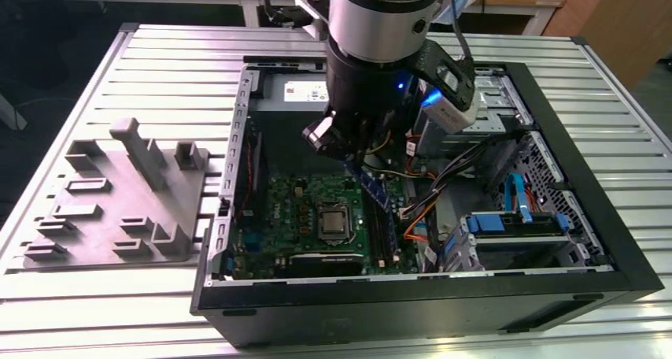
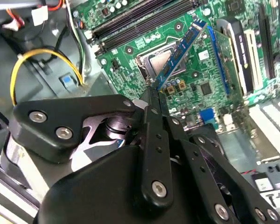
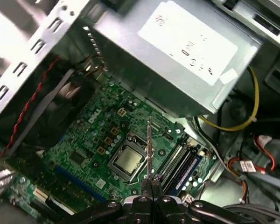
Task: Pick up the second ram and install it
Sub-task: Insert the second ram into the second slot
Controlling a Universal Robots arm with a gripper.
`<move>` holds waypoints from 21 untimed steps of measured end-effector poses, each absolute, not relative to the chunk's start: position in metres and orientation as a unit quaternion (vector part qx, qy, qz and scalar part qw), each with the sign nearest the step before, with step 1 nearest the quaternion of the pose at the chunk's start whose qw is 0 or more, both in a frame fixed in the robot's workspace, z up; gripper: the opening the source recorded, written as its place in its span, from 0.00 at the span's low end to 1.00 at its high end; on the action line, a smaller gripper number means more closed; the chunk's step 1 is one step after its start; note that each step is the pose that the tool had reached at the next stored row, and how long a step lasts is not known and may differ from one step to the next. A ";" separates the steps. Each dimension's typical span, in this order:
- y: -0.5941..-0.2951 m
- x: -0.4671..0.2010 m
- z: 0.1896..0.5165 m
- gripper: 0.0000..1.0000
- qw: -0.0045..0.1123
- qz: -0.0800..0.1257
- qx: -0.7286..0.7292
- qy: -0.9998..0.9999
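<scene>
My gripper (image 1: 350, 160) hangs inside the open computer case, above the green motherboard (image 1: 299, 211). It is shut on the second ram (image 1: 370, 184), a thin blue strip that juts out from the fingertips. In the second wrist view the ram (image 2: 183, 47) reaches from the closed gripper (image 2: 154, 92) out over the processor socket (image 2: 155, 61), clear of the board. In the first wrist view the ram (image 3: 149, 140) appears edge-on as a thin line rising from the gripper (image 3: 151, 181), beside the long memory slots (image 3: 176, 163) and apart from them.
The grey power supply (image 3: 177, 56) sits at the far end of the case, with yellow, red and orange cables (image 3: 245, 119) beside it. A drive cage (image 1: 520, 227) fills the case's side at the exterior view's right. A grey moulded fixture (image 1: 116, 194) lies outside the case on the ribbed table (image 1: 609, 99).
</scene>
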State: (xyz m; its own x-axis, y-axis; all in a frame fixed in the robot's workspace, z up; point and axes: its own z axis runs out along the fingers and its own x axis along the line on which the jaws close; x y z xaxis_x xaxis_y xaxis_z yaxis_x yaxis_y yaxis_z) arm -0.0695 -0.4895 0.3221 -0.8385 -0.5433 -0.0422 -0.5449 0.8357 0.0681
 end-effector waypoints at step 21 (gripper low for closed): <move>-0.489 -0.070 0.318 0.11 0.018 0.036 -0.096 0.995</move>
State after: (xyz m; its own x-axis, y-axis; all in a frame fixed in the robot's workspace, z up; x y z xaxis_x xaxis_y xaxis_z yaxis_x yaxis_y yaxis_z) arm -0.0695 -0.4895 0.3178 -0.9808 -0.1904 -0.0423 -0.1930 0.9788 0.0683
